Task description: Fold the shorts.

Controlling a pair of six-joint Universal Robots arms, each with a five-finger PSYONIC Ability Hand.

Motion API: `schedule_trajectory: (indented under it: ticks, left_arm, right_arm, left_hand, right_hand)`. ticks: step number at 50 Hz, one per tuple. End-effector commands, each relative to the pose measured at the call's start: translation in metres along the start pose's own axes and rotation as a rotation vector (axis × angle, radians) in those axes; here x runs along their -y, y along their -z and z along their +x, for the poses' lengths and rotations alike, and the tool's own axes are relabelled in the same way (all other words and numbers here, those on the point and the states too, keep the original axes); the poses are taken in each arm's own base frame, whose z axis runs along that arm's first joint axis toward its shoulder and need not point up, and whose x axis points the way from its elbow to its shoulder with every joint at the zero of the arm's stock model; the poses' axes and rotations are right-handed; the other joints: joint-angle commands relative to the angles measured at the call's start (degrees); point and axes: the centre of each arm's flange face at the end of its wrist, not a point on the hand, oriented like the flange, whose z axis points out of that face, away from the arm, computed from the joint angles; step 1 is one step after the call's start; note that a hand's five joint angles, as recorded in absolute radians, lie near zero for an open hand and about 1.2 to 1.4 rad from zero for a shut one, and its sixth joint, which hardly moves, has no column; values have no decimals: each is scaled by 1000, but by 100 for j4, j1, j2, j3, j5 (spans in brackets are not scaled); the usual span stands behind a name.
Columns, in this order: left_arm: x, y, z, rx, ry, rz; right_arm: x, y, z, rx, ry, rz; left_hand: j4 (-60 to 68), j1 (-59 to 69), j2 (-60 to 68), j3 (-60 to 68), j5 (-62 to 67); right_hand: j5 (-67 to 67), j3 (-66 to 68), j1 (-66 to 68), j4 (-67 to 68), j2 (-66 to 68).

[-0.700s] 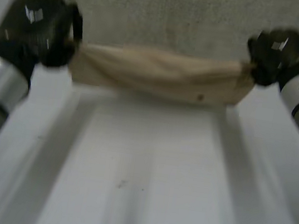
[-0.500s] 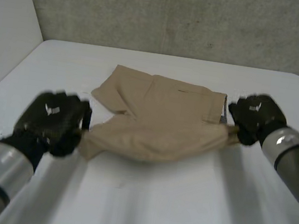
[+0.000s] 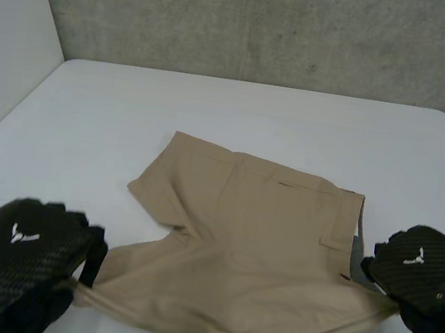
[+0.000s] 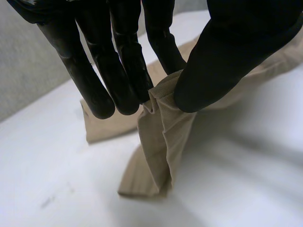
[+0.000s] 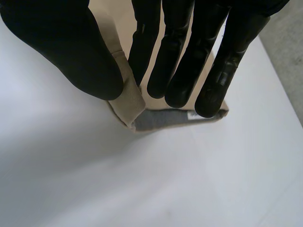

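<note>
Shorts (image 3: pixel 244 245) lie crosswise, waistband (image 3: pixel 355 237) at right robot hand (image 3: pixel 424 276), legs (image 3: pixel 161 187) leftward

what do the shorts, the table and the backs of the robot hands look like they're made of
The shorts: tan woven cloth, matte, probably cotton twill; soft creases, and fine ribbing in the left wrist view.
The table: smooth white with a slight sheen, maybe laminate or painted board.
The left hand and right hand: black shells with a checked weave, likely carbon fibre.
</note>
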Motion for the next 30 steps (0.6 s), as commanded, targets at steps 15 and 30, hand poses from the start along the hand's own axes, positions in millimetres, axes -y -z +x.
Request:
schedule_trajectory:
  ticks: [15, 30]
  left_arm:
    - [37, -256, -48, 119, -131, 308]
    - [24, -376, -62, 197, -186, 498]
  right_arm:
    - [-10, -142, 58, -18, -198, 67]
    - [10, -224, 90, -354, -103, 218]
  left_hand:
    - [1103, 1748, 1127, 1190, 1505]
    - [1103, 1748, 1127, 1190, 1505]
  right_hand:
    - [1508, 1249, 2721, 1178, 1235]
    - [1508, 1249, 2721, 1178, 1235]
